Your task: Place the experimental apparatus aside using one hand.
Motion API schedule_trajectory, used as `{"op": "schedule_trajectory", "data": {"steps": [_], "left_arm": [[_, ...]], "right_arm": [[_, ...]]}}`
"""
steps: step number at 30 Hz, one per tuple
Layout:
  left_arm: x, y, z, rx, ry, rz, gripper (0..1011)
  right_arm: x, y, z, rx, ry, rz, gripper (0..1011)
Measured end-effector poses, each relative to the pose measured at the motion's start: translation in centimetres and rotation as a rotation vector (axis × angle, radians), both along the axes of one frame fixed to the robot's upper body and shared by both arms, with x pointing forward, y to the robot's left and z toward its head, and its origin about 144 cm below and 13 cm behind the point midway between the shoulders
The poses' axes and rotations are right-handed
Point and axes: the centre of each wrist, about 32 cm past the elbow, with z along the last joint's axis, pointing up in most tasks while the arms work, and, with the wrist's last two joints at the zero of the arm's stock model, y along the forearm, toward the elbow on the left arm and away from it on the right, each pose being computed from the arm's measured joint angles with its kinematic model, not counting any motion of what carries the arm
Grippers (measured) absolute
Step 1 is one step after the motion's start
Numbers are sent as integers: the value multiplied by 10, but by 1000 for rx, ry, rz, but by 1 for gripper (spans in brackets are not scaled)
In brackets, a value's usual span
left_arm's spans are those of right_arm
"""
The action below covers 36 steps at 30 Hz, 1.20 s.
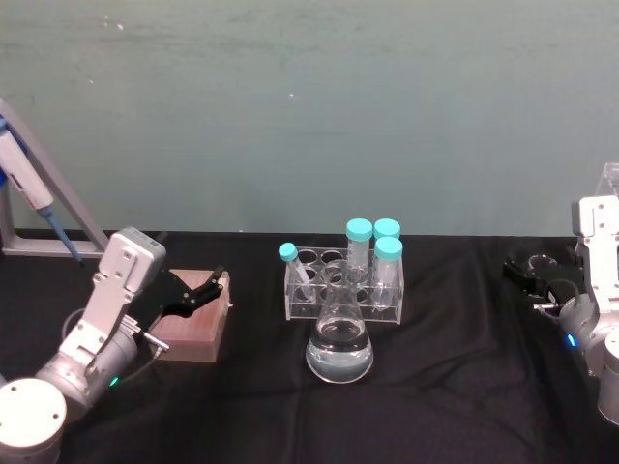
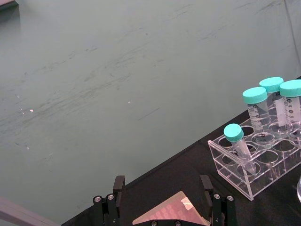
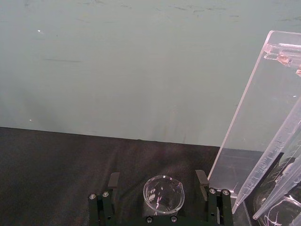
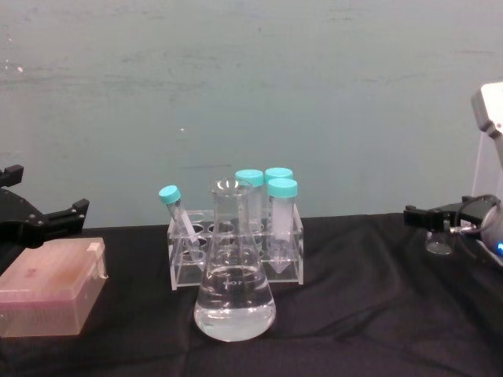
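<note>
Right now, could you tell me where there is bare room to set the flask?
Bare black cloth lies between the pink box under the left gripper and the conical flask, and more between flask and right gripper. Crowded: the tube rack behind the flask, and the right edge, with small beaker and acrylic stand.

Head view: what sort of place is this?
Probably a lab bench set up for robot trials. It shows a conical flask of clear liquid, a clear rack holding teal-capped tubes, and a pipette at the left edge.
</note>
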Motion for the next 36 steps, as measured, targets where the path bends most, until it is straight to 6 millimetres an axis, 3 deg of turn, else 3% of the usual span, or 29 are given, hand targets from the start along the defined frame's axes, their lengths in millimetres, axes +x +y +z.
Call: {"op": "schedule_trajectory", "data": {"steps": [12,20,36], "left_arm": [[0,0,0,0,0,0,1000],[0,0,0,0,0,0,1000],[0,0,0,0,0,0,1000]], "right_arm": [[-1,0,1,-1,-11,-1,1003],[-7,1,12,-4,-94,2,1003],[-31,-5,31,20,-170,213,1003]]}}
